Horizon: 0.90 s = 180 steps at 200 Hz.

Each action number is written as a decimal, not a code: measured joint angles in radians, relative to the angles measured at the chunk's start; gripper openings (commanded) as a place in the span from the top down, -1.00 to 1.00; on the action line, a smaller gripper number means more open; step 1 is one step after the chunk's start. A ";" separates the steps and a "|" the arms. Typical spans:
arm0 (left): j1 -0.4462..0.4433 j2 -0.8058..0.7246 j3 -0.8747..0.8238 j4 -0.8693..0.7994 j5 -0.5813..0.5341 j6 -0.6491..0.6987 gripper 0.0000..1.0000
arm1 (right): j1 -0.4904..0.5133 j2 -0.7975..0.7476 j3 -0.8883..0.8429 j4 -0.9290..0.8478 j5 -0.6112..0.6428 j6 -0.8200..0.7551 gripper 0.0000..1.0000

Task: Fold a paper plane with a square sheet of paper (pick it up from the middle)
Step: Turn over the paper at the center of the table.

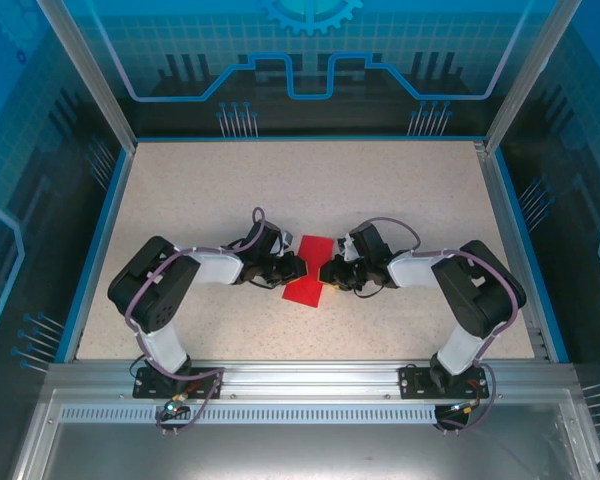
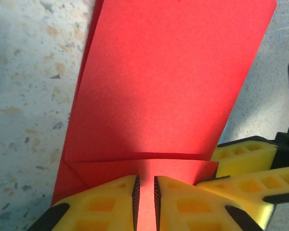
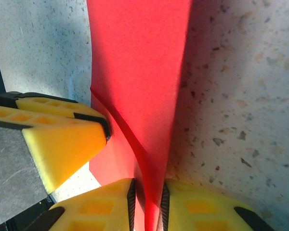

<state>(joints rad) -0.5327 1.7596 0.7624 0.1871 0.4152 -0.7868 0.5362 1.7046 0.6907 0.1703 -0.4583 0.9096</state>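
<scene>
Together left gripper (image 2: 145, 186) and right gripper (image 3: 147, 191) are at red paper (image 2: 168, 86) (creased)

Upper half of table (image 1: 310, 185) open. Centre blocked: left gripper (image 1: 296, 268) and right gripper (image 1: 327, 272) close together, flanking red sheet (image 1: 316, 250).

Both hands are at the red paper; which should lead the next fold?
Likely left: the left hand is part open over the folded red paper sheet centrally, broad face ahead; the right hand is closing on a narrow ridge.
</scene>
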 measured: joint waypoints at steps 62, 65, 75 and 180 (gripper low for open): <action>-0.002 -0.058 -0.002 -0.003 -0.018 -0.002 0.53 | 0.000 0.011 0.000 0.031 -0.025 -0.005 0.85; -0.002 -0.063 -0.004 -0.003 -0.019 -0.002 0.53 | 0.000 0.011 0.000 0.030 -0.025 -0.008 0.86; -0.002 -0.085 -0.014 -0.003 -0.027 -0.005 0.52 | 0.000 0.011 0.001 0.023 -0.024 -0.012 0.88; -0.002 -0.376 -0.100 -0.144 -0.080 0.004 0.34 | 0.066 -0.057 0.183 -0.240 0.017 -0.049 0.90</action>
<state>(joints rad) -0.5343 1.3834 0.6624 0.0433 0.3347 -0.7830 0.6018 1.6478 0.8738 -0.0696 -0.4412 0.8608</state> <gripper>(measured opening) 0.328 0.052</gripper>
